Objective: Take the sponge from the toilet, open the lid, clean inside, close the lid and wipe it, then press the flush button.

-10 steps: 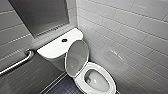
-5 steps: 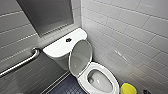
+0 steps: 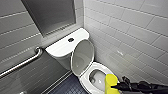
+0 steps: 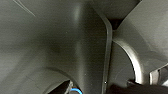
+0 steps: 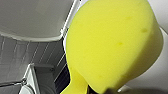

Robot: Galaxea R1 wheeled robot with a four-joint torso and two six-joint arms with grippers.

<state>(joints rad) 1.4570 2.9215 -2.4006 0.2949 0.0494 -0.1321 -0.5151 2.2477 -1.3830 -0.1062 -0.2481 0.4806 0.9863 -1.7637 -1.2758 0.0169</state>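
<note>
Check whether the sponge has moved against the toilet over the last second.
Yes. The sponge, in the right gripper, has come in from the head view's lower right edge toward the toilet, now overlapping the bowl's rim.

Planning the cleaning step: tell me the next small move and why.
Probably lower the right gripper so the sponge goes down into the bowl. The lid stands open against the tank, and the sponge is held by the bowl's rim, not yet inside it, so wiping can likely begin once it descends.
</note>
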